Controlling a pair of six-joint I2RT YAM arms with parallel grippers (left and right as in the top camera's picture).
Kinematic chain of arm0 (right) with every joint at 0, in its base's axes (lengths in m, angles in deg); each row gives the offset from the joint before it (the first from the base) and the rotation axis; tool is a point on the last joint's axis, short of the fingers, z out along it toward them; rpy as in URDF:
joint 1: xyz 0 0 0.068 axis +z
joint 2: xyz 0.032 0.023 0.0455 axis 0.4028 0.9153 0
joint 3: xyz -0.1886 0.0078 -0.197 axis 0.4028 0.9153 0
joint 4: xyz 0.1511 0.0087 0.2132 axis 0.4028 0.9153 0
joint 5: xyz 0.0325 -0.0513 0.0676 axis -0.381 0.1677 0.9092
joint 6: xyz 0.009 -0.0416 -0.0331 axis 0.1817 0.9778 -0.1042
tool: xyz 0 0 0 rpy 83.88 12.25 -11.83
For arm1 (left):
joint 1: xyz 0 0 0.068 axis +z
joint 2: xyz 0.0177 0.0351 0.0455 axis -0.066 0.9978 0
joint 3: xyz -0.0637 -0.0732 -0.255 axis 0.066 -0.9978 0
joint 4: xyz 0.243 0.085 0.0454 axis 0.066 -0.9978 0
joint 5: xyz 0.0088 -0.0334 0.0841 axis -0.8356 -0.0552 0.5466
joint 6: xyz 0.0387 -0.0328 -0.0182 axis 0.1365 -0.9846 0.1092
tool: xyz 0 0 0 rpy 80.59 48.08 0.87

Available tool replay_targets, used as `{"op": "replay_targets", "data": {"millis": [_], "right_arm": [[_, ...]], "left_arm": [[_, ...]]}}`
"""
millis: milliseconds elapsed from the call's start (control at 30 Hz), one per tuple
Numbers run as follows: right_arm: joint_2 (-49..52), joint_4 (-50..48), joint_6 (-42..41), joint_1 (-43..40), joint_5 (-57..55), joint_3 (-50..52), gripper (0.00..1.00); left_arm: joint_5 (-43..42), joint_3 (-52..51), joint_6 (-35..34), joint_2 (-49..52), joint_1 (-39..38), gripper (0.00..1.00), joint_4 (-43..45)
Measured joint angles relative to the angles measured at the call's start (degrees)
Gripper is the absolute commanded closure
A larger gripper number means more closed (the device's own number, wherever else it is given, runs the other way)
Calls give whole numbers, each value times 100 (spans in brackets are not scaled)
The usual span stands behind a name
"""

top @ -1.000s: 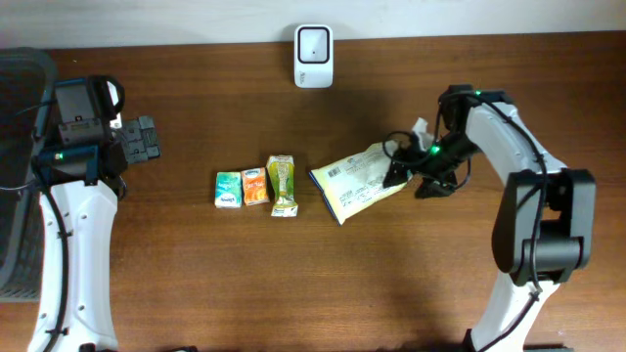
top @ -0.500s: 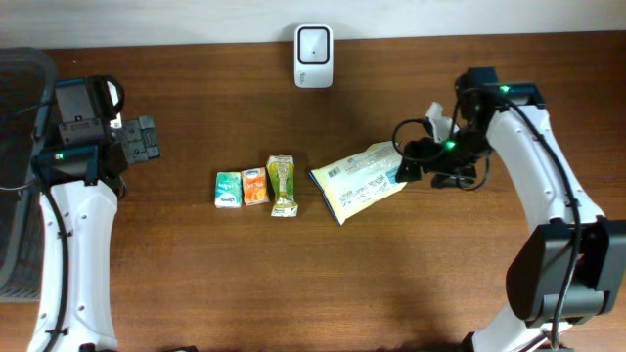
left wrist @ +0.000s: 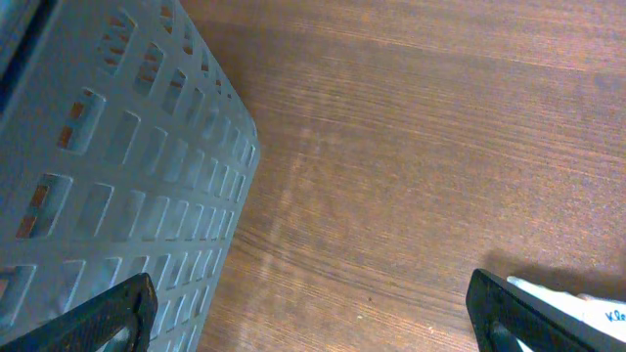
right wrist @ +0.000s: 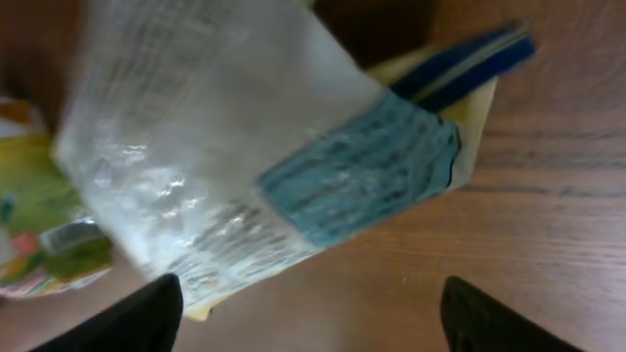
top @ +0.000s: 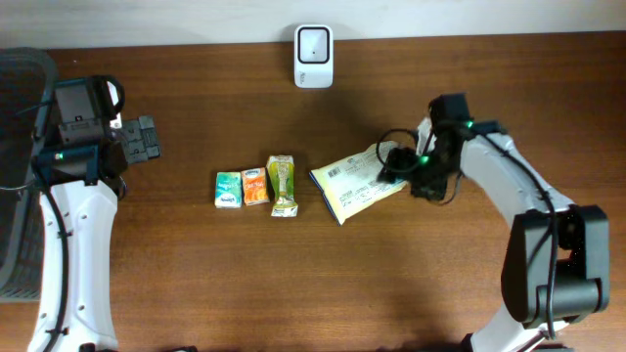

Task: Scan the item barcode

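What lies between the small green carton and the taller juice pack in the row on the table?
A small orange carton sits between the small green carton and the taller juice pack, close beside both. The overhead view shows this.

Scanner [top: 313, 43] at back edge of surface [top: 293, 274], centre. Cartons [top: 255, 186] in row mid-surface; pouch [top: 357, 183] just right of them. Right hand [top: 396, 168] at pouch's right end. Basket [top: 20, 176] far left, left hand [top: 147, 140] beside it.

Brown wood-grain counter [top: 391, 284], grey slotted basket [top: 12, 235] at its left edge, three small cartons side by side in a row near the middle, green carton [top: 228, 190], orange carton [top: 255, 187], taller yellow-green juice box [top: 283, 185] touching it.
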Motion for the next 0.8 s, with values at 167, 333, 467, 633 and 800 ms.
{"op": "replay_targets", "data": {"millis": [167, 333, 467, 633, 800], "right_arm": [[2, -662, -927, 2, 2, 326, 1], [72, -1392, -1370, 153, -4, 330, 1], [348, -1943, -1576, 501, -4, 339, 0], [492, -2516, -1637, 610, -177, 337, 6], [514, -2680, -1580, 586, -282, 337, 14]], "left_arm": [[0, 0, 0, 0, 0, 1, 4], [0, 0, 0, 0, 0, 1, 2], [0, 0, 0, 0, 0, 1, 2], [0, 0, 0, 0, 0, 1, 2], [0, 0, 0, 0, 0, 1, 2]]}}
